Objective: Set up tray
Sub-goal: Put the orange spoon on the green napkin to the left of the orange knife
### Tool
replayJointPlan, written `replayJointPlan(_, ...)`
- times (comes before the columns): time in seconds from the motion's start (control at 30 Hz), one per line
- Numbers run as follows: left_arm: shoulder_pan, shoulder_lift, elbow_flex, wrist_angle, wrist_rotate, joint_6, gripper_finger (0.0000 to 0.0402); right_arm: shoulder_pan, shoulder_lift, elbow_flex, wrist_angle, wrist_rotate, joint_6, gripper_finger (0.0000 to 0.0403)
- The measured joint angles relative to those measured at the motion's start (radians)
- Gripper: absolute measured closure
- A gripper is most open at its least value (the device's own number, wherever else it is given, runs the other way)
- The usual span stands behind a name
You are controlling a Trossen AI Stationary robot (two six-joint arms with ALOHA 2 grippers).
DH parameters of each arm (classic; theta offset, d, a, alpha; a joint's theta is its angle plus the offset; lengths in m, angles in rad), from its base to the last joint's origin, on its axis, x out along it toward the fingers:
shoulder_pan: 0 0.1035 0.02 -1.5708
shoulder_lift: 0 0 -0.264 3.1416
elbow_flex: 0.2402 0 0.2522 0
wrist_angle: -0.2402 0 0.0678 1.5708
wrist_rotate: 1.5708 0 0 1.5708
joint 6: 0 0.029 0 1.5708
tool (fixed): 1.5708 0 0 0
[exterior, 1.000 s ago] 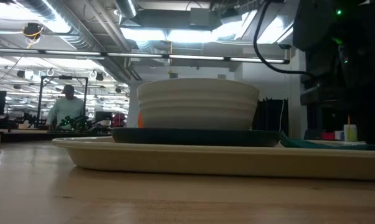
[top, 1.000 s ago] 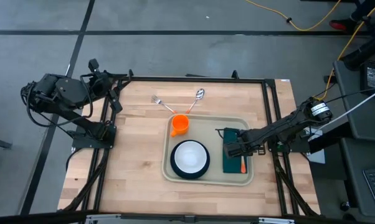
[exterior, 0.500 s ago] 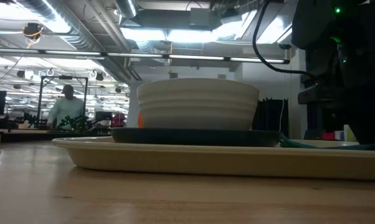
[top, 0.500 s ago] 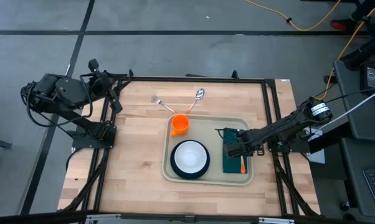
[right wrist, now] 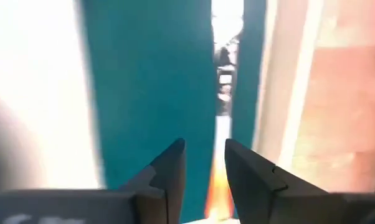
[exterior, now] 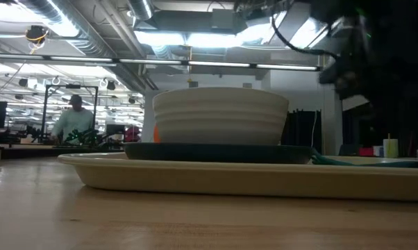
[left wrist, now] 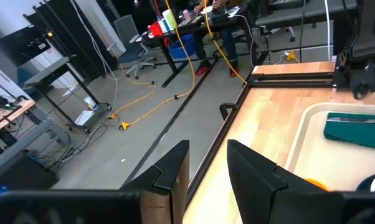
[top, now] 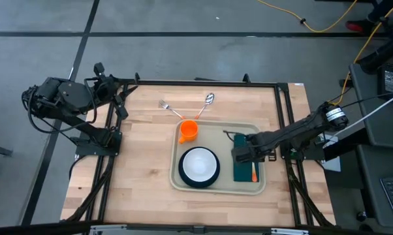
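Observation:
The cream tray (top: 216,185) lies mid-table. It carries an orange cup (top: 188,130), a white bowl (top: 198,164) on a dark plate (exterior: 219,152), and a green napkin (top: 244,172) on its right side. An orange-handled piece of cutlery (top: 254,174) lies on the napkin. My right gripper (top: 238,155) hangs open, pointing down over the napkin's far part; in the right wrist view (right wrist: 205,163) the cutlery (right wrist: 223,81) shows below the gap, untouched. My left gripper (left wrist: 207,163) stands open, raised over the table's far left corner.
A fork (top: 168,108) and a spoon (top: 206,103) lie on the bare wood beyond the tray's far edge. A black frame (top: 203,83) runs round the table. Bare wood stretches left of the tray. A person (exterior: 71,121) sits far back in the room.
My right gripper has risen from the napkin, still pointing down, and shifted slightly toward the far edge. The napkin and the cutlery on it stay where they were.

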Motion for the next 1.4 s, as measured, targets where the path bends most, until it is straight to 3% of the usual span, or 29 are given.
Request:
replayJointPlan(0.17, 0.0, 0.0, 0.0, 0.0, 0.0, 0.017, 0.03, -0.077, -0.001, 0.146, -0.006, 0.189, -0.006, 0.0286)
replayJointPlan(0.3, 0.0, 0.0, 0.0, 0.0, 0.0, 0.016, 0.03, -0.16, -0.001, 0.249, 0.065, 0.383, -0.13, 0.0286)
replayJointPlan(0.43, 0.0, 0.0, 0.0, 0.0, 0.0, 0.016, 0.03, -0.266, -0.001, 0.307, 0.229, 0.544, -0.257, 0.0286)
replayJointPlan(0.53, 0.0, 0.0, 0.0, 0.0, 0.001, 0.016, 0.03, -0.358, 0.014, 0.308, 0.442, 0.577, -0.403, 0.0286)
replayJointPlan(0.7, 0.0, 0.0, 0.0, 0.0, 0.021, 0.016, 0.03, -0.502, 0.1, 0.308, 0.808, 0.456, -0.579, 0.0286)
replayJointPlan(0.83, 0.0, 0.0, 0.0, 0.0, 0.027, 0.023, 0.03, -0.582, 0.199, 0.311, 0.928, 0.328, -0.581, 0.0286)
replayJointPlan(1.03, 0.0, 0.0, 0.0, 0.0, 0.006, 0.076, 0.03, -0.651, 0.372, 0.446, 0.765, 0.164, -0.607, 0.0286)
replayJointPlan(1.27, 0.0, -0.006, 0.0, -0.001, -0.081, 0.15, 0.03, -0.704, 0.571, 0.735, 0.374, 0.022, -0.725, 0.0285)
replayJointPlan(1.4, 0.0, -0.017, 0.0, -0.001, -0.129, 0.182, 0.03, -0.723, 0.648, 0.853, 0.239, -0.105, -0.76, 0.0285)
